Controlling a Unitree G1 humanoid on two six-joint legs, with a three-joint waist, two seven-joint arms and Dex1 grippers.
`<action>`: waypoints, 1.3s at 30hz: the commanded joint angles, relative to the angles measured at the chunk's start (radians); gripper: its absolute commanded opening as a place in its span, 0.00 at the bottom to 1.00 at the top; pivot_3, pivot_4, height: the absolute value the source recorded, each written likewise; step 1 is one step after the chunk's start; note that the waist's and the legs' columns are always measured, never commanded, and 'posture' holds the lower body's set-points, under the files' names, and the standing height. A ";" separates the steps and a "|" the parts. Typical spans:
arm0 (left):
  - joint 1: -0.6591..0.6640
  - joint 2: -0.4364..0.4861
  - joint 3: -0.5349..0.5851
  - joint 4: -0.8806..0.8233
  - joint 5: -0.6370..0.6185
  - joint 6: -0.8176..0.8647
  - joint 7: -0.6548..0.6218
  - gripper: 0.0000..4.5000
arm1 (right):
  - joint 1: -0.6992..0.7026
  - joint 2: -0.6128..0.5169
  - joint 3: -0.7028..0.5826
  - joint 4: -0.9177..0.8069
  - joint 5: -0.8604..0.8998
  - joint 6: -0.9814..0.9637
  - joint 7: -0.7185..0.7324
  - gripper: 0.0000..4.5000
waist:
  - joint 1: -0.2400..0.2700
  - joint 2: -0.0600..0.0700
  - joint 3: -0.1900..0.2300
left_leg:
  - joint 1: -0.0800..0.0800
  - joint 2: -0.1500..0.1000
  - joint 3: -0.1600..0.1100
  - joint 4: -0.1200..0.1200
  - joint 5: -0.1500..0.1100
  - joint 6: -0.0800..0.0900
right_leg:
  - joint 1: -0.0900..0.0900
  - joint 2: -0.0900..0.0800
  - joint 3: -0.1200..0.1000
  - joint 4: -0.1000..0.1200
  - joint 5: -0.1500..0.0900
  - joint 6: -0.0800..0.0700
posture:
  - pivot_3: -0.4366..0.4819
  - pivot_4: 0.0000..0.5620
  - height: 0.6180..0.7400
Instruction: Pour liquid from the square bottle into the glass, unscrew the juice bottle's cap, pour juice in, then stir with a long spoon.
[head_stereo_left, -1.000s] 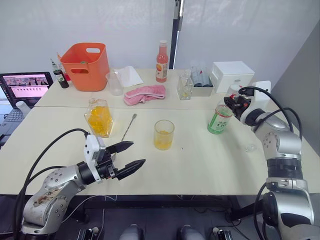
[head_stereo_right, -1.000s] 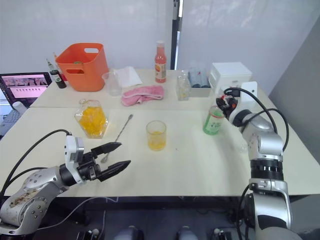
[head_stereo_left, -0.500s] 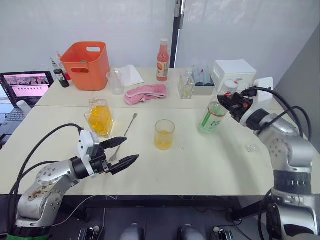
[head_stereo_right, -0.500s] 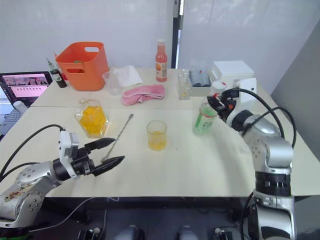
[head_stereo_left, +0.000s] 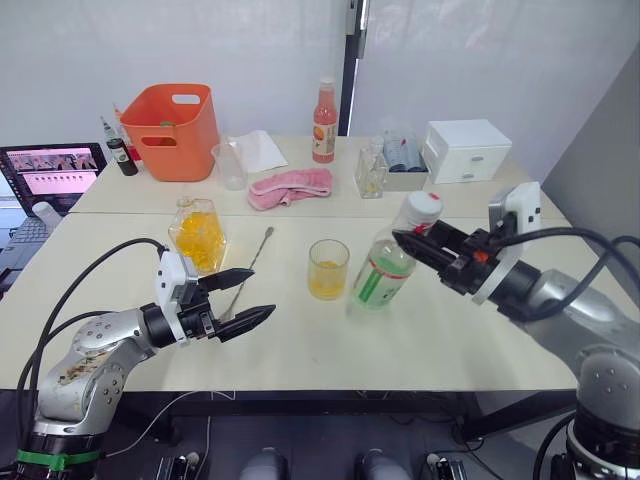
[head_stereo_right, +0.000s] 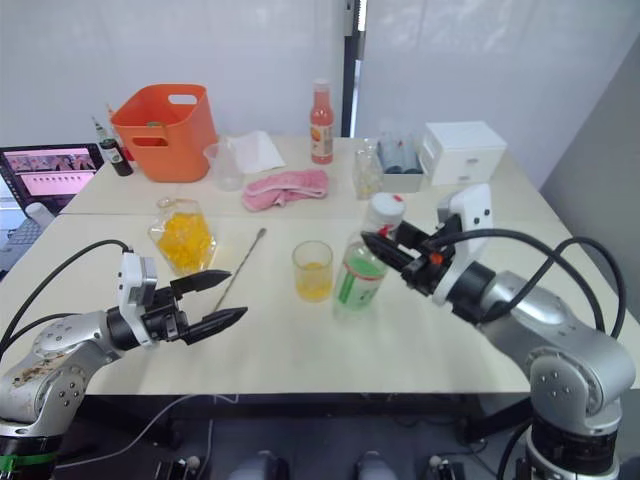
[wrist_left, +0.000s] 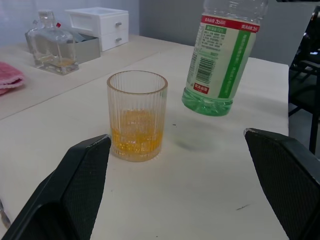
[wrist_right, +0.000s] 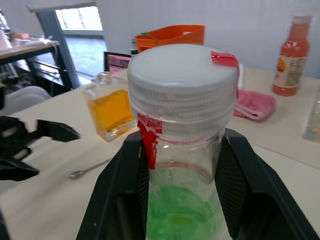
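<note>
Juice bottle (head_stereo_left: 385, 270): clear plastic with a green-and-white label, white cap (wrist_right: 182, 75) with a red mark screwed on, and I see it tilted and lifted clear of the table (head_stereo_left: 420, 340), just right of the glass (head_stereo_left: 328, 268). My right gripper (head_stereo_left: 408, 241) is clamped on its neck below the cap. My left gripper (head_stereo_left: 248, 300) hangs spread wide with nothing in it, left of the glass, near the long spoon (head_stereo_left: 248, 268) and the square bottle (head_stereo_left: 199, 235). I count one glass with a low layer of yellow-orange liquid (wrist_left: 136, 138), one square bottle, one spoon, one juice bottle.
</note>
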 joint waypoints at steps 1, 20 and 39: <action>-0.022 0.024 0.007 -0.013 -0.004 -0.006 -0.025 1.00 | 0.011 0.016 0.065 -0.095 0.031 -0.024 -0.038 0.29 | 0.000 0.000 0.000 | 0.000 0.000 0.000 0.000 0.000 0.000 | 0.000 0.000 0.000 0.000 0.000 0.000 | 0.48 0.27 0.79; 0.043 0.095 -0.001 -0.035 0.011 -0.056 -0.174 1.00 | 0.074 0.038 0.409 0.015 -0.362 -0.297 0.142 0.29 | 0.002 0.000 0.000 | 0.000 0.000 0.000 0.000 0.000 0.000 | 0.000 0.000 0.000 0.000 0.000 0.000 | 0.48 0.27 0.79; 0.035 0.093 -0.015 -0.015 0.031 -0.064 -0.191 1.00 | -0.022 -0.026 0.369 0.101 -0.246 -0.214 0.350 0.99 | 0.000 0.000 0.000 | 0.001 0.000 0.000 0.000 0.000 0.000 | 0.001 0.001 0.000 0.000 0.000 0.000 | 0.48 0.27 0.79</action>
